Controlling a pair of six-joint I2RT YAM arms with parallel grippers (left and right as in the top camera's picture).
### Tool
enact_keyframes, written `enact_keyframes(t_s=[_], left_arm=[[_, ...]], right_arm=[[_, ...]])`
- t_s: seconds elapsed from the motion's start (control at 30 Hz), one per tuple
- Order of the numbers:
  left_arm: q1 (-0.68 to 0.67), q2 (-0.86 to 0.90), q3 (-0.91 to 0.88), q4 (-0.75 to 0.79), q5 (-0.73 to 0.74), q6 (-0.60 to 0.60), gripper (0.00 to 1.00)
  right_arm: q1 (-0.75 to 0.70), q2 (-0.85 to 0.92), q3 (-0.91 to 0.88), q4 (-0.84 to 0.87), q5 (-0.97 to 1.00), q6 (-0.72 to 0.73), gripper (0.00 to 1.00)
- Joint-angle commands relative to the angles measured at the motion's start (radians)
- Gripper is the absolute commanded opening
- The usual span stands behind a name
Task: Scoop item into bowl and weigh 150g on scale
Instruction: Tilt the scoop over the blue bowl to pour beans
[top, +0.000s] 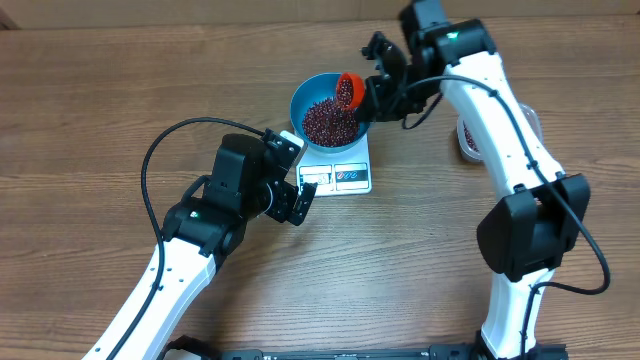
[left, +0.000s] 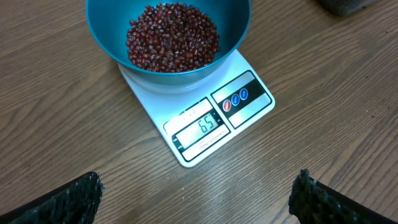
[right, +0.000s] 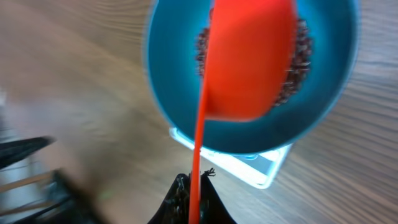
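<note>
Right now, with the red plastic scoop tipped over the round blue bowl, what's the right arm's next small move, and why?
Probably tip the red scoop further to pour out its maroon beans: the right gripper is shut on its handle over the blue bowl, and the white scale reads 65, short of 150.

The blue bowl (top: 298, 100) stands upright on the far part of the white scale (top: 345, 178), covering most of its platform and overhanging the far edge. The beans (left: 173, 36), small and dark red-maroon, lie in a loose grainy heap that fills the bowl's bottom and leaves the upper wall bare all round. The scale lies flat and a little askew, its near strip showing beyond the bowl: a display reading 65 on one side, and beside it a dark-framed panel with three small round marks, one red and two blue
</note>
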Motion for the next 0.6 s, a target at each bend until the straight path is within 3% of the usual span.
enact_keyframes(t_s=[0.0, 0.37, 0.57], left_arm=[[0.003, 0.002, 0.015, 0.004, 0.012, 0.007, 1.00], [0.003, 0.002, 0.015, 0.004, 0.012, 0.007, 1.00], [0.003, 0.002, 0.015, 0.004, 0.012, 0.007, 1.00]], right_arm=[[0.072, 0.000, 0.056, -0.007, 0.307, 0.052, 0.04], [0.253, -0.001, 0.069, -0.027, 0.787, 0.100, 0.04], [0.305, -0.001, 0.069, -0.018, 0.895, 0.100, 0.04]])
